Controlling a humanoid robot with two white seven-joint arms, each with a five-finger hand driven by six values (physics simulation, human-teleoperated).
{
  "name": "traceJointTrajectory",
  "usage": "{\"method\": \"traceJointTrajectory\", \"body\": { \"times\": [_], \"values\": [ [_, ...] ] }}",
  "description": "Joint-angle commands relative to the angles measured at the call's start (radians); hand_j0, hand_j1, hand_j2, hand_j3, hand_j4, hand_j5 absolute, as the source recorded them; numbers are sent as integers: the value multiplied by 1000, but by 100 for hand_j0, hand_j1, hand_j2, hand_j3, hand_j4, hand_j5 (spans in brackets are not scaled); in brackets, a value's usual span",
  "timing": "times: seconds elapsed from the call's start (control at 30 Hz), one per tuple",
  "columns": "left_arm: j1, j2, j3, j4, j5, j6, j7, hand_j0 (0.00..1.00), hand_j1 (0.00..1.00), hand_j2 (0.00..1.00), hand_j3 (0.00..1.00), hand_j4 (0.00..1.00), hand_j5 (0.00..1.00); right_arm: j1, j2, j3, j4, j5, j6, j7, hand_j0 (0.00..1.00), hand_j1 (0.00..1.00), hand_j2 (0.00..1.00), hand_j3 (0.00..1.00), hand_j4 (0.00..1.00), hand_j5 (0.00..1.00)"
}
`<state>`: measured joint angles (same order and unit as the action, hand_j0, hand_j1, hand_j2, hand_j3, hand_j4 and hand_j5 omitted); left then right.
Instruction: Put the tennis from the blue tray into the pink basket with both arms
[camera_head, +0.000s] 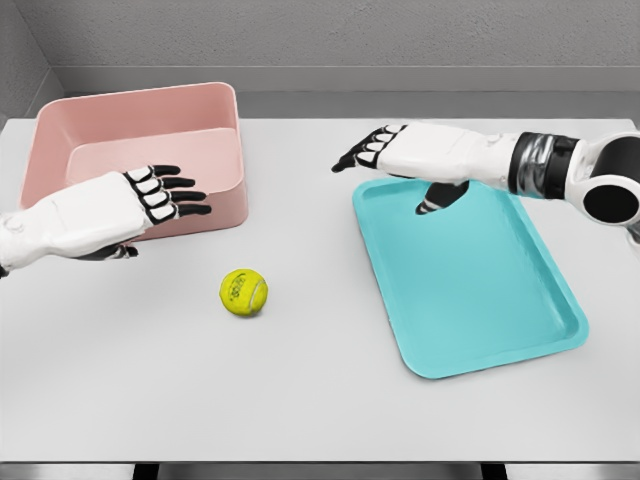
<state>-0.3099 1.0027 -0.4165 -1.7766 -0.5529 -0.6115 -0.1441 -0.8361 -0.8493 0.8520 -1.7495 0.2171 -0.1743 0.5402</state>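
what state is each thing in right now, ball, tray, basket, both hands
tennis ball: loose on the table, between basket and tray, in neither
blue tray: flat, nothing in it
pink basket: upright, nothing visible in it
left hand: open, before the basket, holding nothing
right hand: open, over the tray's far edge, holding nothing

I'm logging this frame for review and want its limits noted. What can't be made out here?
Head view only:
- Pink basket near-wall inner face and the floor beside it: hidden by its own rim and the left hand.
- Blue tray far edge: partly covered by the right hand.
- Tennis ball logo: too small to read.
- Both arms: cut off by the picture edges.
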Motion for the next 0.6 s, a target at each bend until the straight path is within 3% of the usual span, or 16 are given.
{"method": "traceJointTrajectory", "body": {
  "times": [0.0,0.07,0.1,0.23,0.37,0.57],
  "values": [
    [0,-27,-18,-11,-32,1,0,100,100,100,100,100,100,25,-145,-217,2,-2,-4,0,100,100,100,100,100,100],
    [5,-56,-24,-11,-36,1,0,100,100,100,100,100,100,163,-198,-344,4,-2,-25,0,100,100,100,100,100,100],
    [3,-68,-36,-11,-38,1,-9,100,100,100,100,100,100,207,-220,-390,7,-2,-85,0,100,100,100,100,100,100],
    [3,-105,-62,-12,-44,1,-109,100,100,100,100,100,100,400,-275,-551,15,-4,-211,-3,100,100,100,100,100,100],
    [-2,-139,-93,-12,-47,1,-137,100,100,100,100,100,100,439,-266,-562,4,-5,-248,0,100,100,100,100,100,100],
    [-28,-208,-160,-11,-102,1,-169,100,100,100,100,100,100,431,-267,-562,-1,-4,-252,4,100,100,100,100,100,100]
  ]
}}
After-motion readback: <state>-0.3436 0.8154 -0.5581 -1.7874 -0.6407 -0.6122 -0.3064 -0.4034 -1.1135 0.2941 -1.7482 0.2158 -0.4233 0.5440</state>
